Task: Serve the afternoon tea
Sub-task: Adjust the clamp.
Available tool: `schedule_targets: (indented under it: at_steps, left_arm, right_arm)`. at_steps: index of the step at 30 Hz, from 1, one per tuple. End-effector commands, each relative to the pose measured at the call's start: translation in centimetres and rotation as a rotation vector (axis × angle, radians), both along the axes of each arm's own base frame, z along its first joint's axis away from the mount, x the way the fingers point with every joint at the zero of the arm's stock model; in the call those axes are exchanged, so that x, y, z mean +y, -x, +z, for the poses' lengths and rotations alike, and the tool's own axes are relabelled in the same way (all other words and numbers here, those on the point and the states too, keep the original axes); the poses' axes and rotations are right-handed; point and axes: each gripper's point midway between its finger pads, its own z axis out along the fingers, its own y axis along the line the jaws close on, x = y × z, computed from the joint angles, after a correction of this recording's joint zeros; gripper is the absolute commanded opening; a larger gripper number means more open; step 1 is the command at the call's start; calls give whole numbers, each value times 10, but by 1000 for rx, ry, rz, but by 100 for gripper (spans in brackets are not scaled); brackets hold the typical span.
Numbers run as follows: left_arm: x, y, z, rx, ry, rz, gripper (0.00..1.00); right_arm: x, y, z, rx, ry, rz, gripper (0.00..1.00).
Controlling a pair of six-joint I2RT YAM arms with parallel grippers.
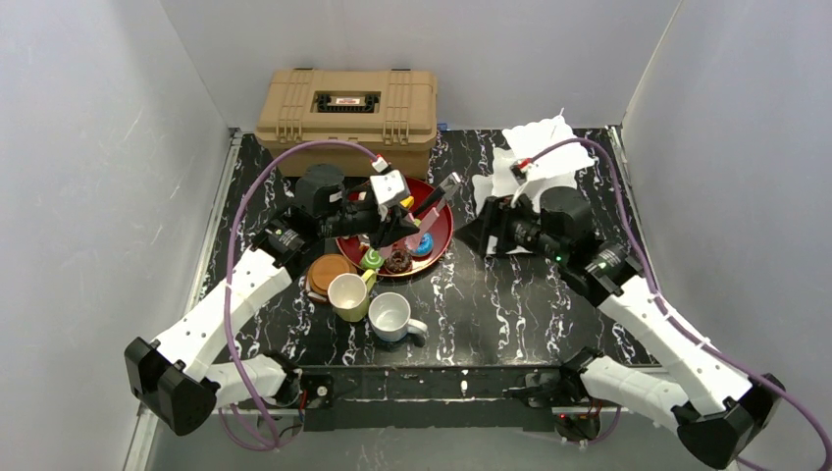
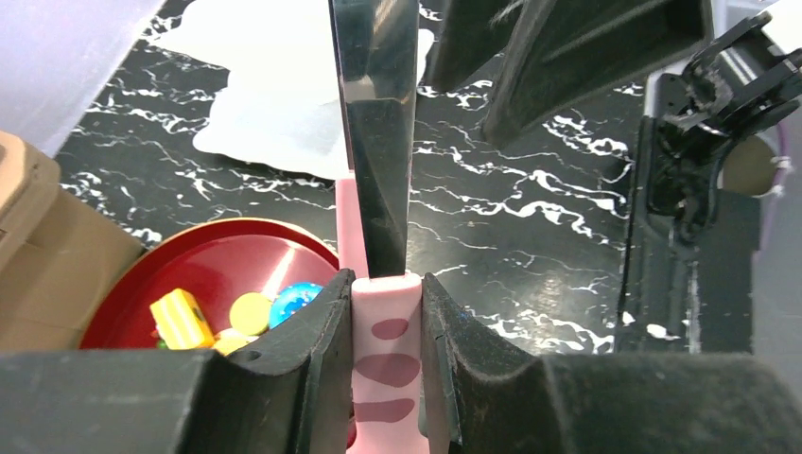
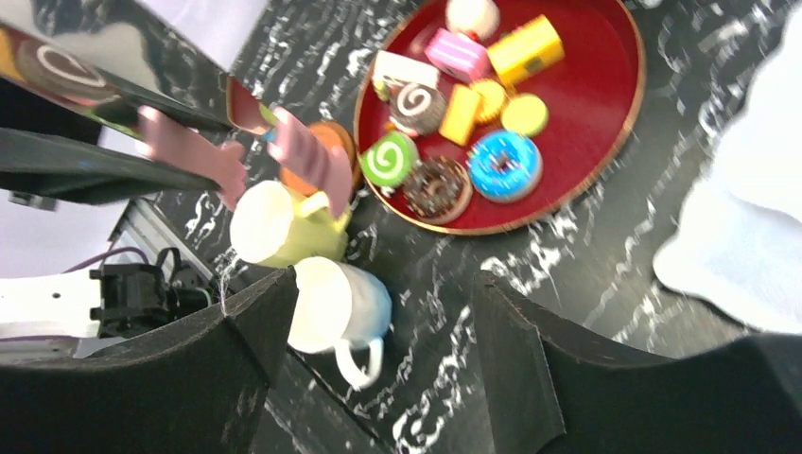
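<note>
left gripper [image 2: 386, 307] squeezes tongs [image 2: 376, 142] | right gripper [image 3: 378, 317] wide apart, holds nothing | pastries [image 2: 251, 312] lie lower left, behind the tongs tips; left gripper nearer

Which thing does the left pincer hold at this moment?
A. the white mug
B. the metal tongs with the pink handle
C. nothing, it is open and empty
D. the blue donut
B: in the left wrist view, the two fingers of the left pincer press on the pink handle of the metal tongs, and the shiny blade points away from the camera.
</note>
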Motion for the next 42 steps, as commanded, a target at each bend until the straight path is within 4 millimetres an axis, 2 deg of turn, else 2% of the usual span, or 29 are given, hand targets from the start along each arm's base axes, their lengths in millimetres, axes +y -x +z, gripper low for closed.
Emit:
schedule_targets:
  at_steps: [1,5,7,11,13,16,20,22,24,26,28,30,31,32,33,35,39,42]
  left_arm:
    - [-5,11,22,60,85,-23,0]
    - [-4,6,20,120,104,8,0]
    - [-5,4,22,150,123,14,0]
    - [-6,6,28,208,154,9,0]
    - [-5,9,30,233,169,-1,0]
    - [-5,17,30,266,176,-22,0]
    - [-2,21,24,267,157,-26,0]
    - [0,21,22,238,143,-29,0]
    - [2,23,22,227,138,-32,0]
    - [3,24,22,219,141,-40,0]
    - [2,26,22,223,146,-48,0]
    - [1,28,20,240,142,-59,0]
    - [1,29,18,248,136,-65,7]
    - [1,30,18,253,130,-73,25]
    - [1,32,16,263,121,-79,38]
    - [3,38,19,254,119,-105,53]
    - [7,55,19,226,84,-183,68]
    - [15,45,10,186,16,-132,70]
  right_arm:
    - [42,-12,53,-230,-96,39,76]
    - [69,-10,51,-273,-64,63,74]
    - [76,-12,50,-296,-45,46,69]
    - [79,-18,58,-371,-50,-37,53]
    - [80,-22,59,-395,-37,-70,50]
    - [85,-26,55,-425,-6,-93,46]
    - [93,-29,43,-433,64,-94,36]
    - [94,-29,36,-438,92,-93,37]
    - [91,-29,31,-438,111,-109,45]
    - [90,-28,29,-438,106,-116,48]
    - [89,-27,30,-443,88,-119,45]
    - [87,-26,33,-454,84,-120,37]
    - [86,-26,34,-460,91,-123,33]
    - [84,-26,36,-470,96,-125,28]
    - [83,-25,37,-478,102,-122,24]
    - [81,-24,39,-507,116,-106,19]
    - [77,-25,41,-554,165,-92,15]
    - [77,-32,39,-566,191,-117,14]
